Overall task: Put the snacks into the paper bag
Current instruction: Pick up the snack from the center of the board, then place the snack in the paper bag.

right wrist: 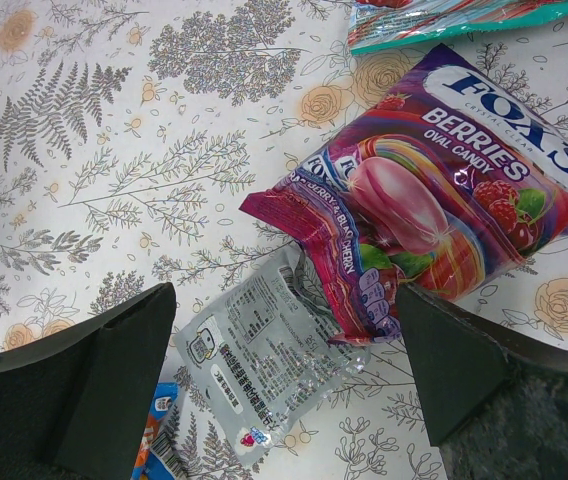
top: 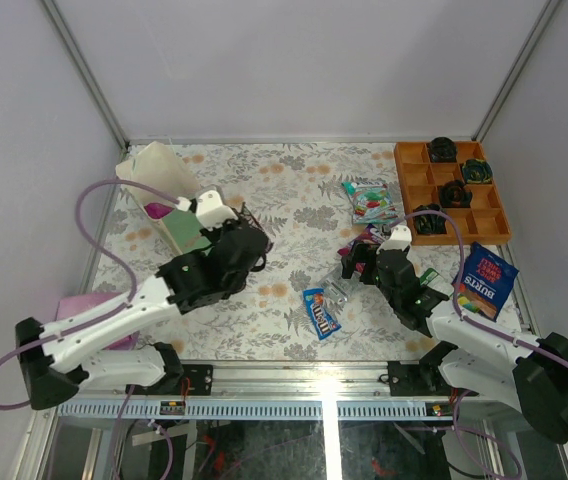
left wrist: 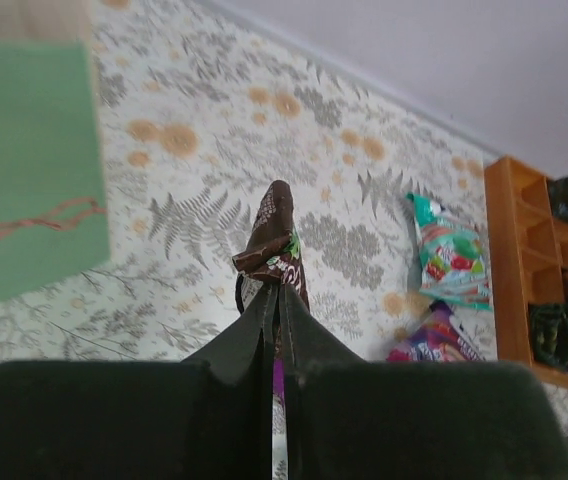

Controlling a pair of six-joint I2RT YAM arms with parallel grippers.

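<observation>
floral-print tabletop (top: 294, 180) lies under both my arms, and the biggest thing on it is the paper bag (top: 164, 190), standing at the far left, cream with mint-green sides. i judge the step in hand to be carrying one snack over to it. my left fingers (left wrist: 249, 345) are pressed together on the dark candy bar (left wrist: 274, 230), held off the cloth near the bag's green side. the next move calls for lifting the bar above the rim, centring it over the mouth, then letting go.

my right fingers (right wrist: 104, 390) stand wide apart, gripping nothing, above the magenta bag (right wrist: 434, 210) and the silver wrapper (right wrist: 264, 350) that touches its lower edge. those look like the next pickup. the blue burts crisp bag (top: 486, 281) lies well apart at the right, and the blue candy packet (top: 321, 312) lies near the front.

the bar is slim, with a glossy, crinkled brown wrapper and a bit of green print, and it sticks out past my fingertips.
</observation>
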